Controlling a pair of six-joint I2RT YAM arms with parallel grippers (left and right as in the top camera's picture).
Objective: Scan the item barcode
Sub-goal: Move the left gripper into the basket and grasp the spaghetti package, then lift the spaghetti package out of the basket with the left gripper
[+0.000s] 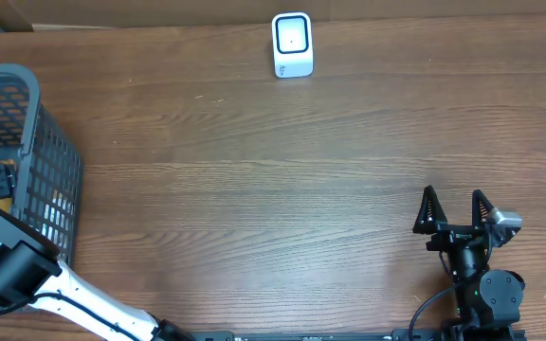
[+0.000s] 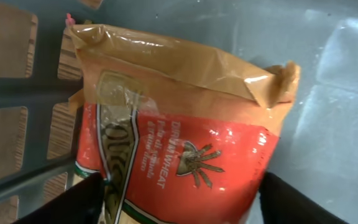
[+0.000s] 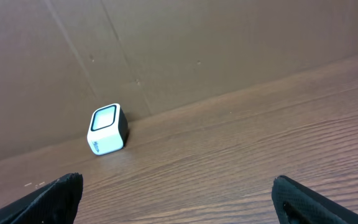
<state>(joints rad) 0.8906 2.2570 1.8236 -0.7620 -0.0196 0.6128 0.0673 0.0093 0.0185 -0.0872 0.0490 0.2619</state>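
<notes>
The item is an orange-red bag (image 2: 185,130) printed "durum wheat", with a tan crimped top, lying inside the grey basket (image 2: 328,93). My left gripper (image 2: 179,208) is down in the basket with its jaws wide. One dark finger (image 2: 73,202) stands at the bag's left side and the other at its right side, both close against the edges. The white barcode scanner (image 1: 292,44) stands at the table's far edge and also shows in the right wrist view as scanner (image 3: 106,129). My right gripper (image 1: 455,213) rests open near the front right, with nothing between its fingers (image 3: 48,199).
The grey mesh basket (image 1: 55,180) stands at the table's left edge, with the left arm (image 1: 12,265) reaching into it. A brown cardboard wall (image 3: 197,50) backs the table behind the scanner.
</notes>
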